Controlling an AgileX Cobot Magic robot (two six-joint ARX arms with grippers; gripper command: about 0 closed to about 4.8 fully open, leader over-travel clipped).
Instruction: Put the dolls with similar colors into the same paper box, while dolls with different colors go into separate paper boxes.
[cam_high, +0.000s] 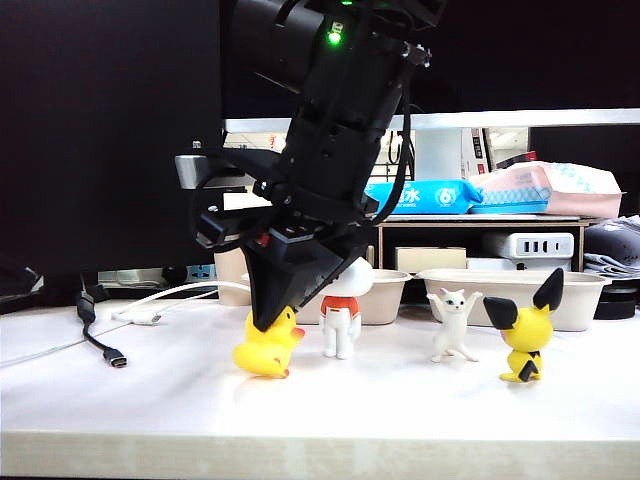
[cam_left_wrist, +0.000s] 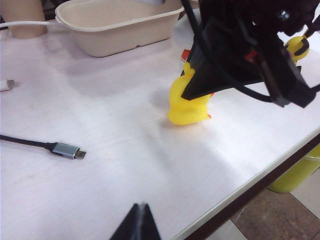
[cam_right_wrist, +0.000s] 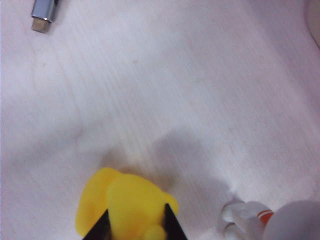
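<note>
My right gripper (cam_high: 268, 318) points down over the yellow duck (cam_high: 268, 355), its two fingertips pressed against either side of the duck's head (cam_right_wrist: 130, 205). The duck still stands on the table (cam_left_wrist: 187, 102). Just right of it is the white figure with the orange-red top (cam_high: 342, 310), then the tiny white cat (cam_high: 454, 325) and the yellow creature with black ears (cam_high: 527, 330). Two beige paper boxes (cam_high: 385, 295) (cam_high: 515, 285) sit behind the dolls. My left gripper (cam_left_wrist: 142, 206) hangs shut and empty above the table's far left side, away from the dolls.
A black cable with a metal plug (cam_high: 100, 345) lies left of the duck, with a white cable (cam_high: 150, 300) behind it. A beige cup (cam_left_wrist: 22, 17) stands beside the nearer box (cam_left_wrist: 115, 25). A shelf (cam_high: 480, 225) with packets runs behind the boxes.
</note>
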